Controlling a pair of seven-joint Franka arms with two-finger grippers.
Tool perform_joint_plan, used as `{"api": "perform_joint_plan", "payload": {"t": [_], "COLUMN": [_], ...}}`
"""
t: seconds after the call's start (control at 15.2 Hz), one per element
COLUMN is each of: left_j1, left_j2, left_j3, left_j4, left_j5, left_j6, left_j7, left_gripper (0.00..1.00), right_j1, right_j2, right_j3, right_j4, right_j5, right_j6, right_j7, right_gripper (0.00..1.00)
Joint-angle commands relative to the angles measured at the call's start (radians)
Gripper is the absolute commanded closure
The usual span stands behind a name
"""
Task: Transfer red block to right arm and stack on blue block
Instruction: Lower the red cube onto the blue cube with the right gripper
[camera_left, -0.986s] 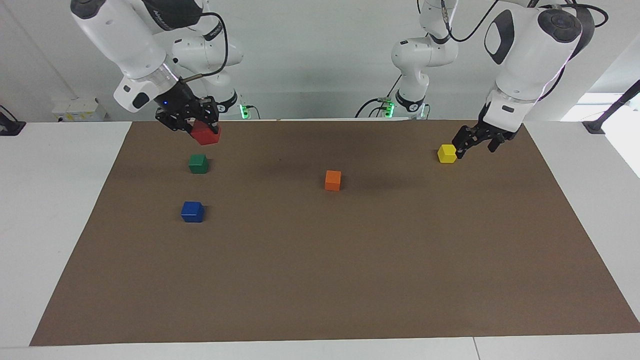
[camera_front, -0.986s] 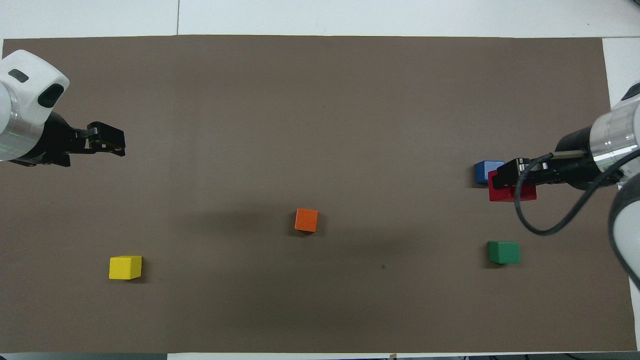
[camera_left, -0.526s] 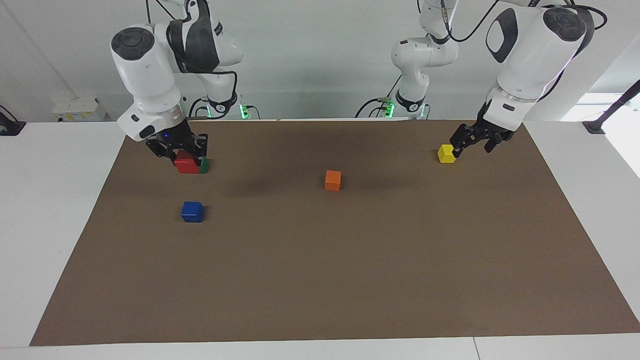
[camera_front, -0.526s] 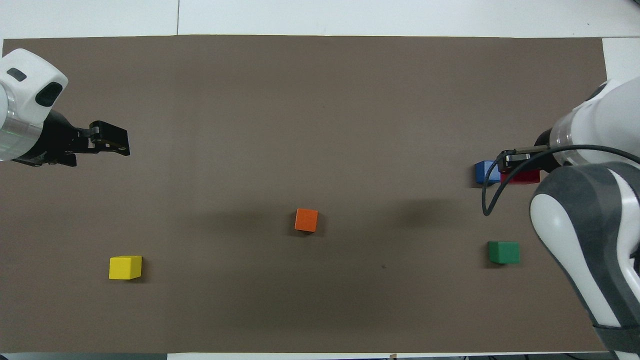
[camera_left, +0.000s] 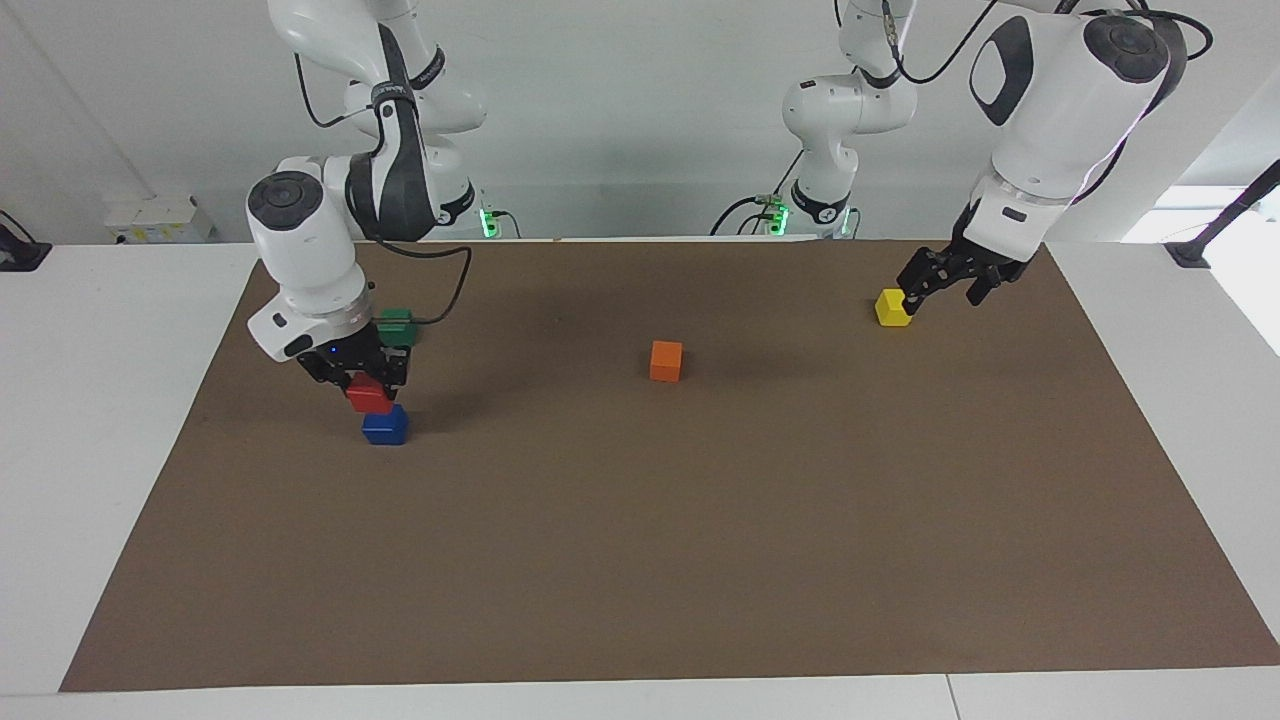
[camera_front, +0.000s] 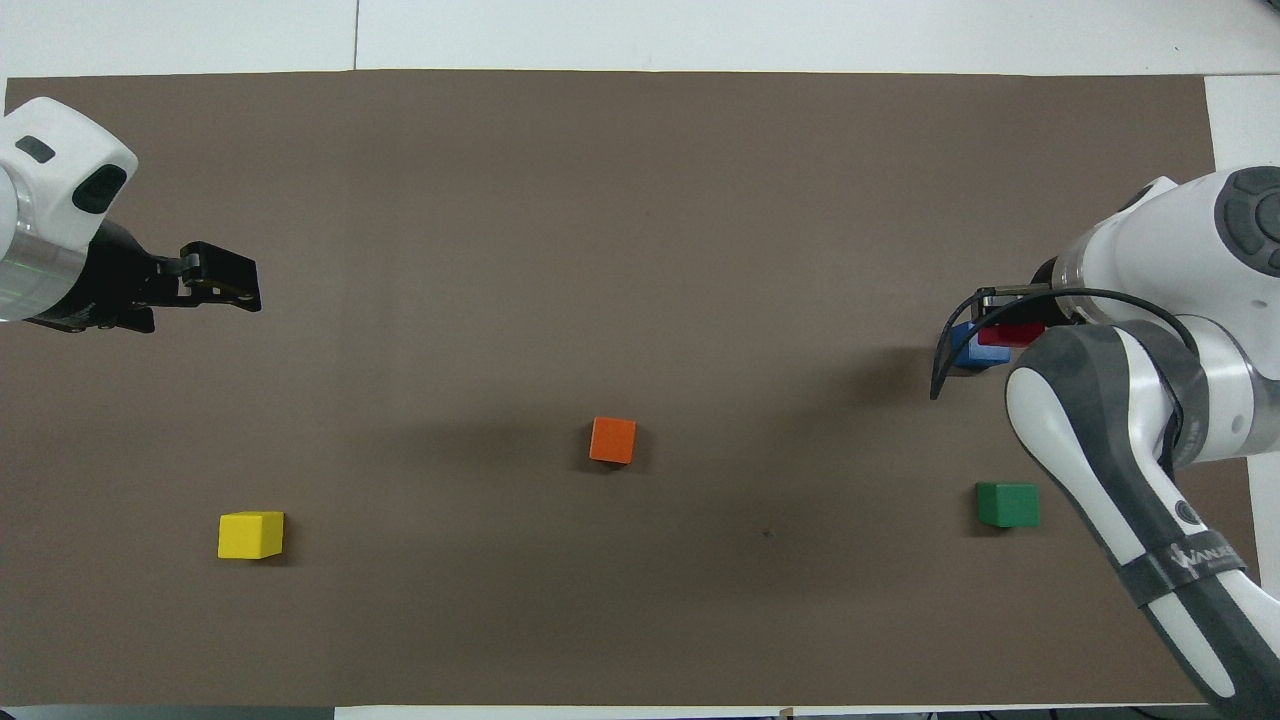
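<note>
The red block (camera_left: 369, 394) (camera_front: 1010, 334) is held in my right gripper (camera_left: 368, 385) (camera_front: 1005, 322), which is shut on it. It hangs just over the blue block (camera_left: 385, 425) (camera_front: 966, 349), shifted a little toward the right arm's end of the table. Whether the two blocks touch I cannot tell. From overhead the right arm covers part of both. My left gripper (camera_left: 935, 290) (camera_front: 235, 290) waits open and raised at the left arm's end of the mat, holding nothing.
A yellow block (camera_left: 893, 307) (camera_front: 250, 534) lies at the left arm's end of the mat. An orange block (camera_left: 666, 360) (camera_front: 612, 440) sits mid-mat. A green block (camera_left: 397, 325) (camera_front: 1007, 504) lies nearer to the robots than the blue one. All rest on a brown mat (camera_left: 700, 550).
My right gripper has carried the red block away from the robots and down to just over the blue block. The left arm has hardly moved.
</note>
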Motion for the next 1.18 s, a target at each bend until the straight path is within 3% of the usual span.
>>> {"api": "perform_joint_plan", "payload": {"t": [0.0, 0.26, 1.12], "left_j1": [-0.017, -0.017, -0.008], "left_j2": [-0.010, -0.010, -0.013], "left_j3": [0.010, 0.010, 0.011], "left_j4": [0.002, 0.002, -0.007], "left_j5": [-0.009, -0.009, -0.011], "left_j6": [-0.008, -0.008, 0.006], "left_j7": [0.017, 0.058, 0.050], "left_gripper": [0.00, 0.00, 0.00], "right_j1": [-0.018, -0.035, -0.055], "right_j2": [0.003, 0.011, 0.038], "right_j3": [0.008, 0.008, 0.007], "right_j4": [-0.041, -0.087, -0.091], "right_j5": [-0.020, -0.011, 0.109], "right_j6": [0.070, 0.161, 0.169], "right_j7": [-0.020, -0.051, -0.177], "right_gripper": [1.00, 1.00, 1.00]}}
